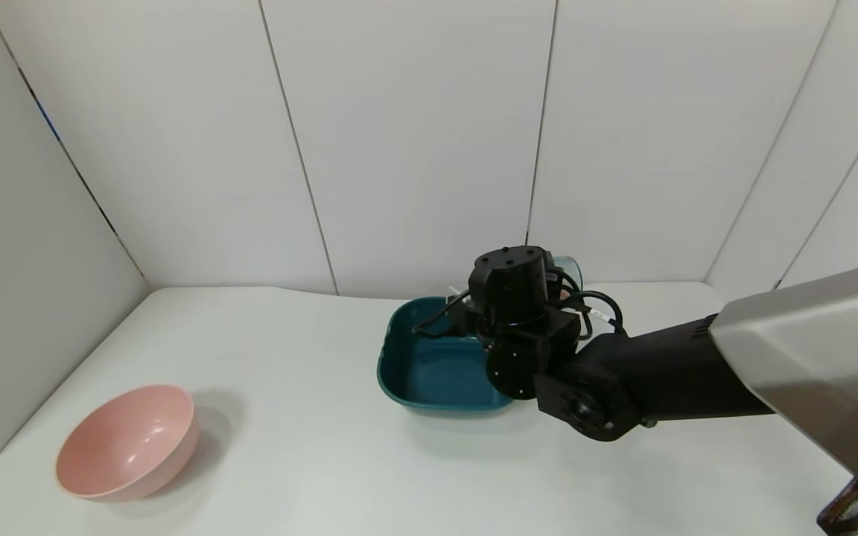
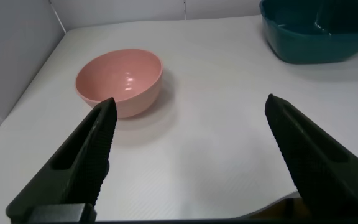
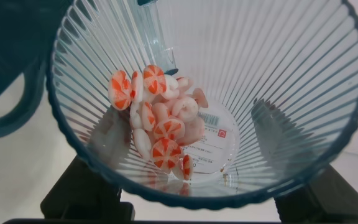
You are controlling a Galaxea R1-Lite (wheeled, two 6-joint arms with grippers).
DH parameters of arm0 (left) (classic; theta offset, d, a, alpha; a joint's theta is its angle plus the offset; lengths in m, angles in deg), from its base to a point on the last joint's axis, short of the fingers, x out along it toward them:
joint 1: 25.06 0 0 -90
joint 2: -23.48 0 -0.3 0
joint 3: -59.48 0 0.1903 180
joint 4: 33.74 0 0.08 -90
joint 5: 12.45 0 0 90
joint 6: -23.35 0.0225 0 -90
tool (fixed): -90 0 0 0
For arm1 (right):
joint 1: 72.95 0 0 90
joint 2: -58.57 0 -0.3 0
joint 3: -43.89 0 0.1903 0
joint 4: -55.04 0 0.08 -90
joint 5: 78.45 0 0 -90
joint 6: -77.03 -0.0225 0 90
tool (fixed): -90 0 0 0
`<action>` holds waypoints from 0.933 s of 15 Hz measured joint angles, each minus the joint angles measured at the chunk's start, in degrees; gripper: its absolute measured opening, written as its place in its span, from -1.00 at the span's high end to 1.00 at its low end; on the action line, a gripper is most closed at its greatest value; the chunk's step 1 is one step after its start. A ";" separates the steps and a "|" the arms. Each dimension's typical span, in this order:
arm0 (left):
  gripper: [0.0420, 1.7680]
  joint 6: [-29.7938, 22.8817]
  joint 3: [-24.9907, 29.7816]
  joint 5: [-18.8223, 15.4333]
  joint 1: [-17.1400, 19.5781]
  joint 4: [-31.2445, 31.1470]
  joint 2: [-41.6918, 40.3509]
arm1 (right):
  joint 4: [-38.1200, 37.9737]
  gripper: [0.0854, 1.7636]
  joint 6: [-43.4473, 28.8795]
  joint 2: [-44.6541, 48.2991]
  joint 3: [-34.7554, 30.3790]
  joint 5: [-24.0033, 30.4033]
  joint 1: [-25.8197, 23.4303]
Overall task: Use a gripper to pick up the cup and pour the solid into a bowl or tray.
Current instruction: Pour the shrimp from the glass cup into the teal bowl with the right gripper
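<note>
My right gripper (image 1: 526, 298) is shut on the translucent light-blue cup (image 3: 210, 99) and holds it above the far right edge of the dark teal tray (image 1: 407, 357). In the head view only a bit of the cup's rim (image 1: 570, 266) shows behind the wrist. In the right wrist view I look into the ribbed cup: several orange-red and white round pieces (image 3: 157, 127) lie heaped against one side of its bottom. The tray's rim and handle loop (image 3: 5, 93) show beside the cup. The tray looks empty. My left gripper (image 2: 188, 134) is open and empty above the table, near the pink bowl.
A round pink bowl (image 1: 127, 443) stands at the front left of the white table (image 1: 302, 461); it also shows in the left wrist view (image 2: 120, 79). White wall panels close the back and left side. The right arm reaches in from the front right.
</note>
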 joint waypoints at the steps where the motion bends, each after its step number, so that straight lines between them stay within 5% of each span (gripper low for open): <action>1: -0.94 0.00 0.00 0.00 0.00 0.00 0.00 | 1.34 -0.47 2.07 -0.21 0.05 -0.18 0.05; 7: -0.94 0.00 0.00 0.00 0.00 0.00 0.00 | 12.26 -0.47 18.64 -1.48 -0.17 -0.18 -0.02; 14: -0.94 0.00 0.00 0.02 0.00 -0.02 0.00 | 16.09 -0.47 27.78 -3.72 -0.56 -0.16 -0.28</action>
